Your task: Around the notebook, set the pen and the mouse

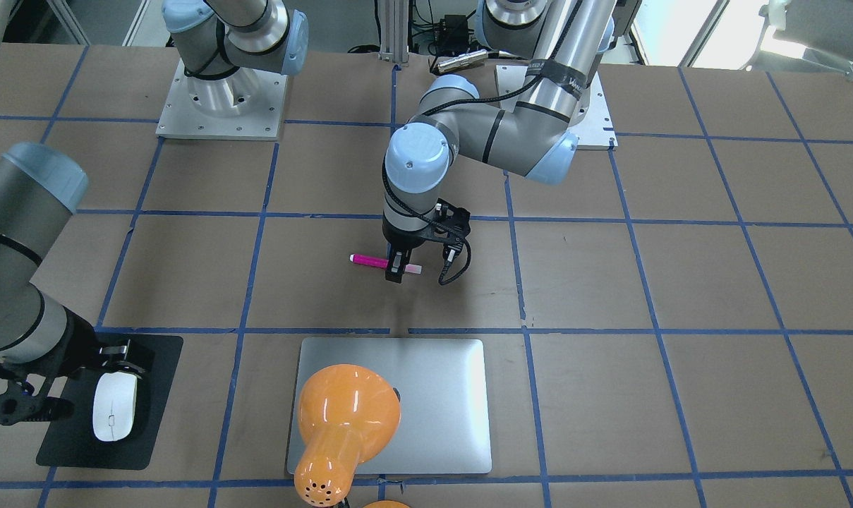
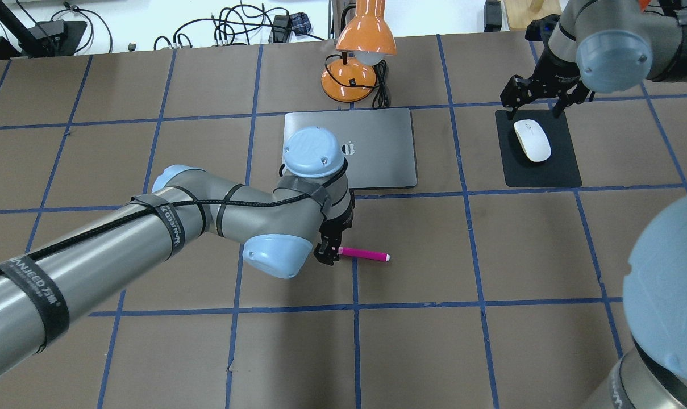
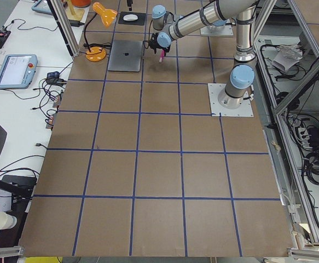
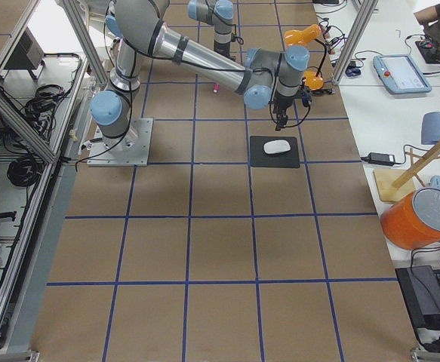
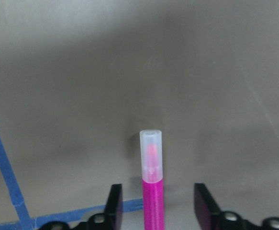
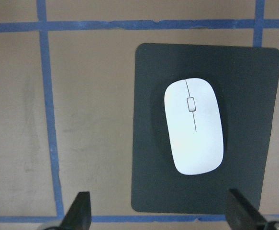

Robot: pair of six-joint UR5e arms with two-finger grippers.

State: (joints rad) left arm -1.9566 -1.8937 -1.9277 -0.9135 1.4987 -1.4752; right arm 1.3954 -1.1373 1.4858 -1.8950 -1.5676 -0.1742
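- Exterior front-facing: the pen (image 1: pixel 377 261) lies flat on the brown counter (image 1: pixel 680 282). It is on the robot's side of the notebook (image 1: pixel 440 402) and apart from it, with a blue tape line between them.
- The left fingers (image 1: pixel 395 271) point straight down over the pen, close to its pale cap end.
- An orange lamp (image 1: pixel 345 416) leans over one corner of the notebook.
- The mouse (image 1: pixel 113 407) sits on a black mat (image 1: pixel 154 402), well apart from the notebook. The right fingers (image 1: pixel 119 351) hang above that mat.
- Overhead exterior: the pen lies crosswise, its cap end under the left wrist and the magenta barrel sticking out to the robot's right.
- The right fingers are spread wide above the far edge of the mat, clear of the mouse.
- Exterior left: the pen is a pink speck under the near arm's wrist, just off the notebook's edge. It is too small here to judge the fingers.
- Exterior right: the near arm's wrist is above the mat with the white mouse on it. I cannot tell the fingers' state from here.
- Left wrist-mounted: the left fingers are released, one on each side of the barrel with a gap both ways, and the cap points away.
- Right wrist-mounted: the right fingers are released and far apart, holding nothing. The mouse lies lengthwise in the mat's middle.
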